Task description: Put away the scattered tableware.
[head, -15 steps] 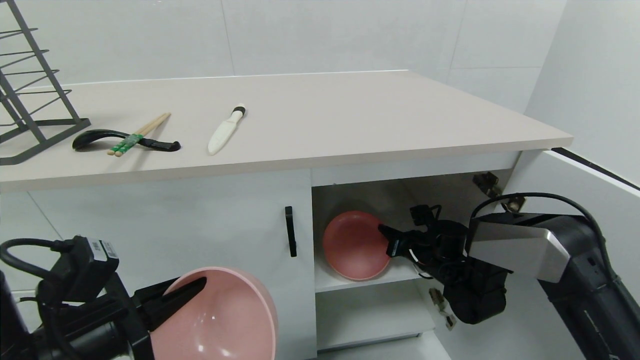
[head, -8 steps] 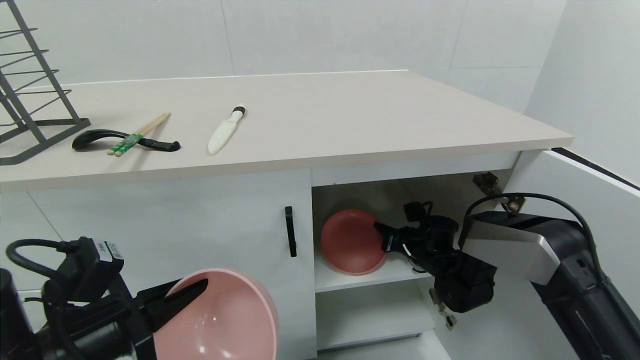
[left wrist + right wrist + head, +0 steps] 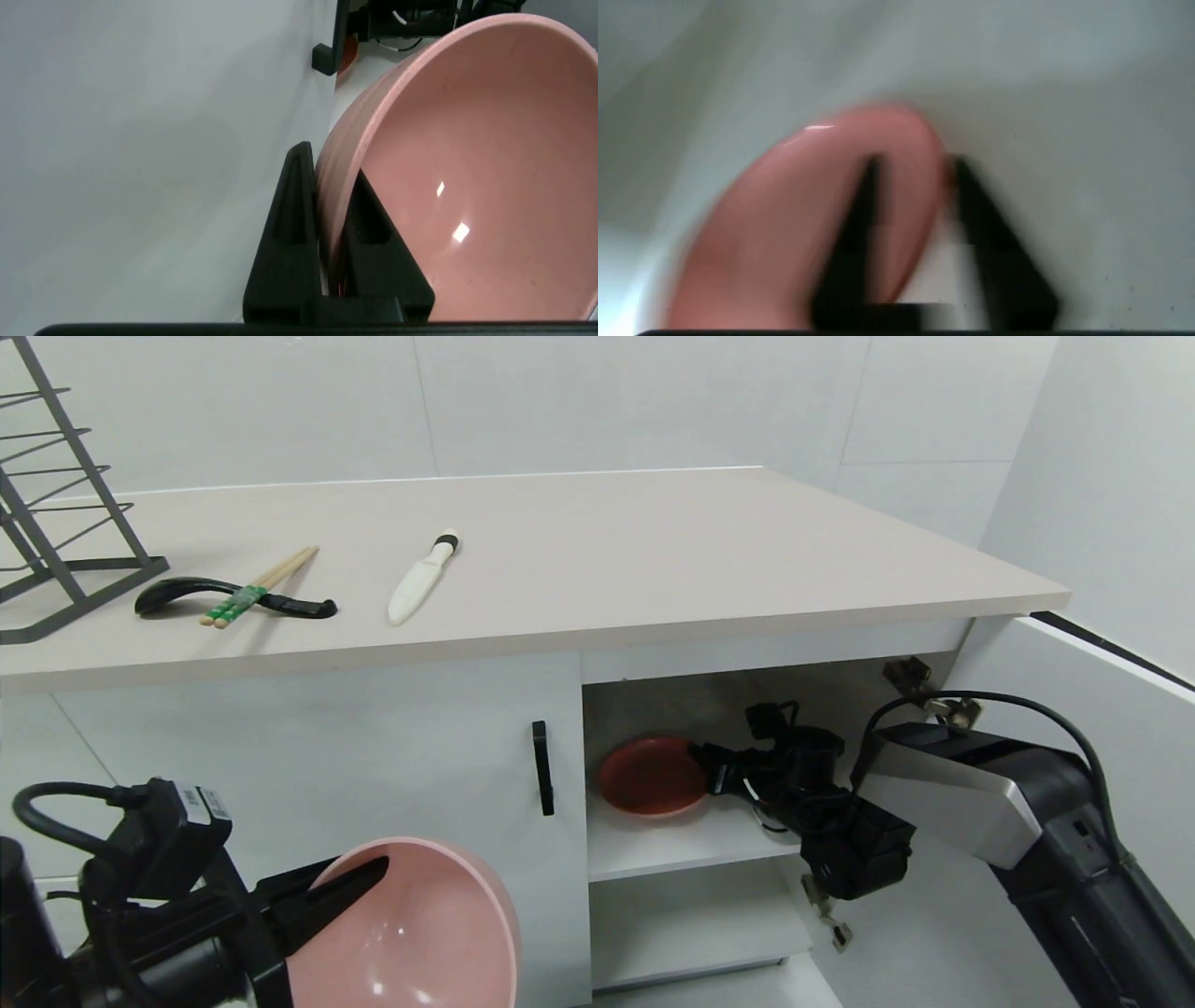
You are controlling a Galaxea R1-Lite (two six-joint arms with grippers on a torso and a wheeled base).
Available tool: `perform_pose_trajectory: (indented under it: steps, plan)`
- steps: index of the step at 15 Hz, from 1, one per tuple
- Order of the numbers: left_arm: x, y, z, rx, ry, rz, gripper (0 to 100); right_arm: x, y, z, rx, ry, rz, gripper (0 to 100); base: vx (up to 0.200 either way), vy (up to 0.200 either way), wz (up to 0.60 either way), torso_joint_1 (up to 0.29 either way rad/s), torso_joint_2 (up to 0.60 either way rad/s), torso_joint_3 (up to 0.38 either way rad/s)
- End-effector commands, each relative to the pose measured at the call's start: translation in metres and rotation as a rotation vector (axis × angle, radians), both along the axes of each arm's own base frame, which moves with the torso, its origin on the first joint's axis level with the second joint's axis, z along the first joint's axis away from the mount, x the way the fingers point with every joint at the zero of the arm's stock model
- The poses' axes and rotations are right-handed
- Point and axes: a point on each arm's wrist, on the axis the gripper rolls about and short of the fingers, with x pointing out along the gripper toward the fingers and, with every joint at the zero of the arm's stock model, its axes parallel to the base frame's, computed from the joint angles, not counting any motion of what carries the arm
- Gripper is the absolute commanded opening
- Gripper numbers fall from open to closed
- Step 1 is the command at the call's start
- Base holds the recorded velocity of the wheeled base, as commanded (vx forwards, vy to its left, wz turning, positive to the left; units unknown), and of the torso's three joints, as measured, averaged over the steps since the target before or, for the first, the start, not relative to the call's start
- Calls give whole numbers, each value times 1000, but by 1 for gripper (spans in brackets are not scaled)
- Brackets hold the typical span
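Facing up, plate [image 3: 652, 777] sits near-level in right hand [image 3: 702, 770].

The right gripper [image 3: 698, 767] is pushing deeper into the open cupboard [image 3: 653, 709], and its arm is sliding forward and slightly upward. The pink plate [image 3: 652, 777] it is gripping by the rim is tipping over. A second ago it was standing almost upright, face toward the room; now it is lying close to flat, low over the upper shelf [image 3: 681, 849]. It is also moving back toward the rear wall, away from the shelf's front edge.
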Motion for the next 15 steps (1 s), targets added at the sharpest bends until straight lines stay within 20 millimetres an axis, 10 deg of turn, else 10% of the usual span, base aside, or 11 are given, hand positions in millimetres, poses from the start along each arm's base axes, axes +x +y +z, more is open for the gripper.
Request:
perform_pose_trajectory:
  steps: [1,7,15]
  plan:
    - [0,0,0,1,1,-1,0,1,0,1,8,-2,-3,100,0,0,0,0,0,0]
    - [0,0,1,-2,-6,1,0,-3,-3,1,28,-62,-66,100,0,0,0,0,0,0]
    - [-13,1,1,3,-32,-30,0,-149,-22,119,-41,-27,-10,100,0,0,0,0,0,0]
